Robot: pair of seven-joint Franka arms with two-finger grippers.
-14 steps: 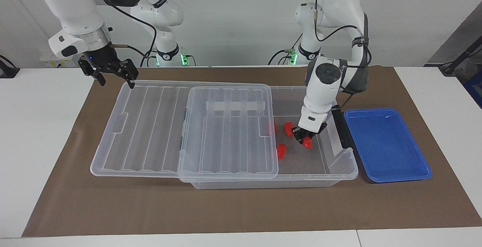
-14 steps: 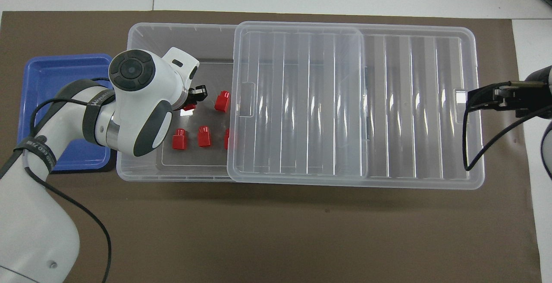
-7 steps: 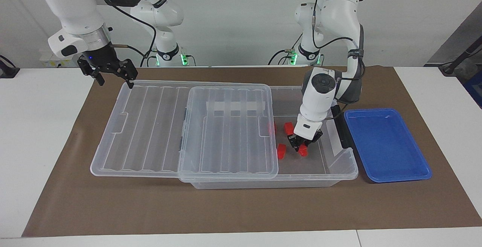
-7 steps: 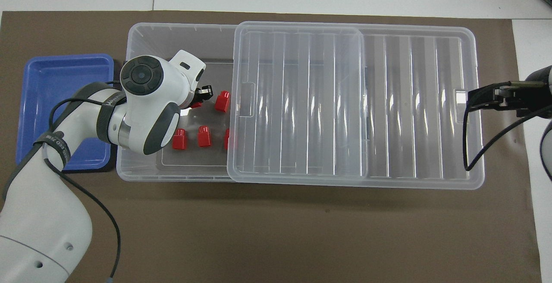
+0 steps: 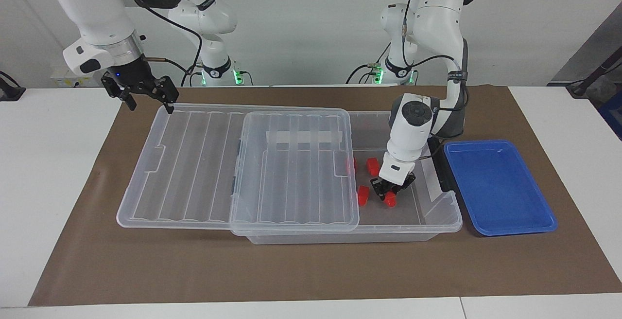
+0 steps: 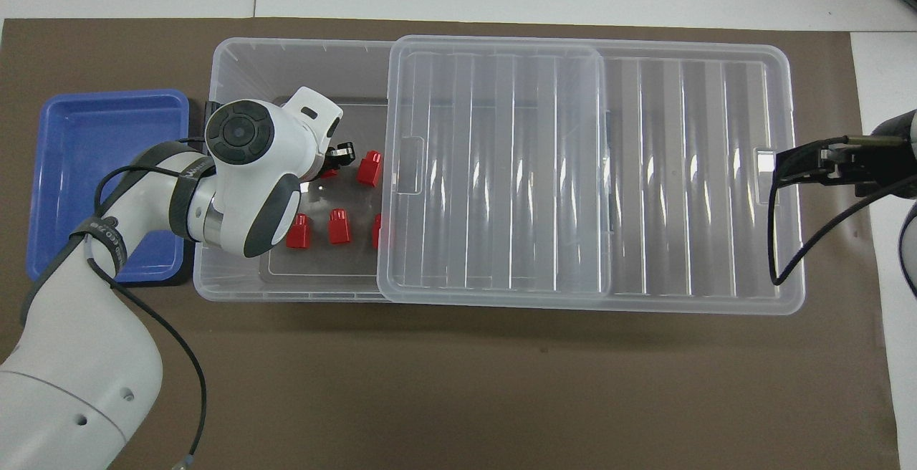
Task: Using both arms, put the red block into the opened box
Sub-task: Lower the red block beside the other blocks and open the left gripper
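The box (image 5: 440,221) (image 6: 231,69) is a clear bin whose ribbed lid (image 5: 291,163) (image 6: 501,169) is slid toward the right arm's end, leaving the left arm's end uncovered. My left gripper (image 5: 388,195) (image 6: 333,163) reaches down into that opening, shut on a red block (image 5: 390,200) (image 6: 327,173) held low near the box floor. Other red blocks (image 5: 372,165) (image 6: 370,168) lie on the floor of the box around it. My right gripper (image 5: 150,106) (image 6: 782,167) hangs open and holds nothing, just over the lid's edge at the right arm's end.
A blue tray (image 5: 500,187) (image 6: 93,155) sits on the brown mat (image 5: 291,270) beside the box at the left arm's end. A black latch (image 5: 440,166) runs along the box's end wall beside the tray.
The left gripper has come down deeper into the box with the red block and shifted slightly toward the lid. The right arm has stayed put.
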